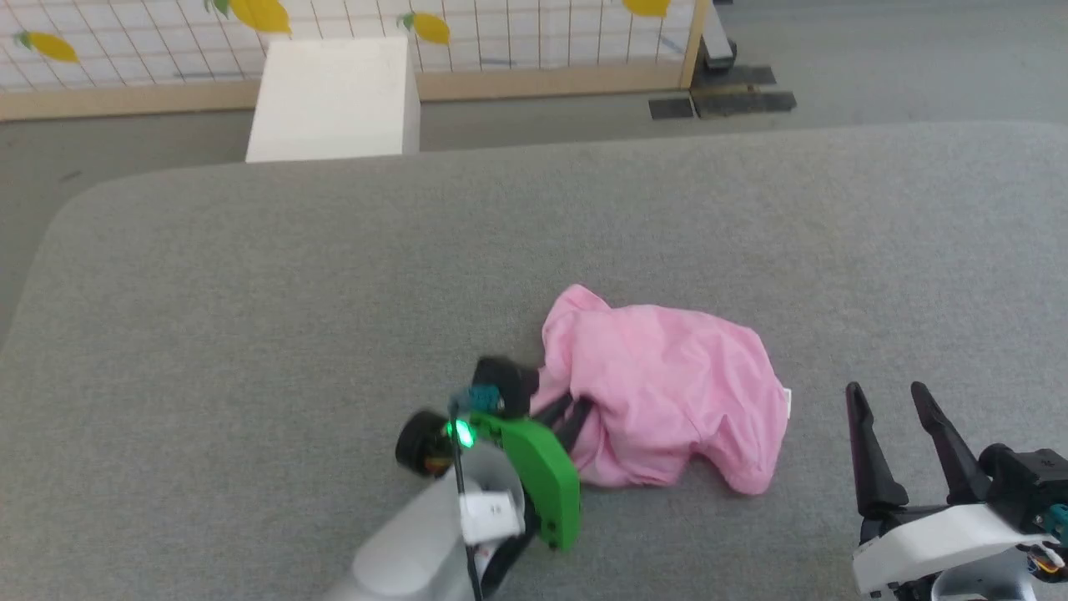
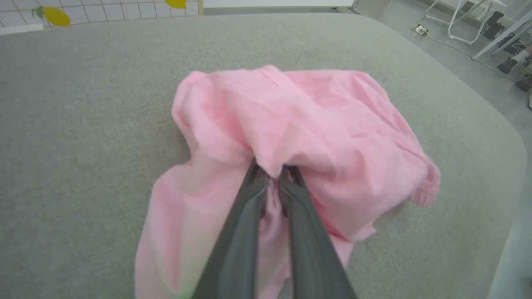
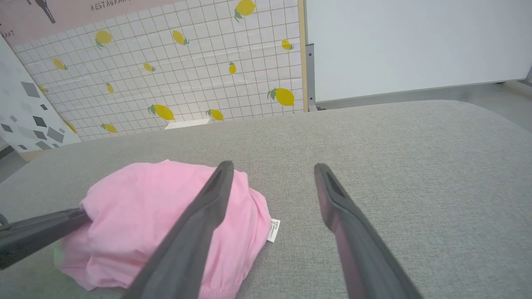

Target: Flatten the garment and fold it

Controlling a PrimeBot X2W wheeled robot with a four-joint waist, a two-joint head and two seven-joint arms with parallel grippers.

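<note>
The pink garment (image 1: 667,392) lies bunched in a wrinkled heap on the grey table (image 1: 250,292), right of centre. My left gripper (image 1: 580,413) reaches into its left side and is shut on a fold of the pink fabric, with the fingertips buried under the cloth. In the left wrist view the garment (image 2: 316,124) drapes over that gripper (image 2: 274,172), whose two fingers pinch the cloth. My right gripper (image 1: 884,388) stands open to the right of the heap, apart from it and empty. The right wrist view shows the garment (image 3: 137,216) left of that open gripper (image 3: 272,166), with a small white label (image 3: 273,230) at its edge.
A white box (image 1: 334,96) stands beyond the table's far edge, before a lemon-patterned tiled wall panel (image 1: 501,33). The table's rounded corner (image 2: 498,137) lies to the right in the left wrist view, with floor and white stands (image 2: 461,20) beyond.
</note>
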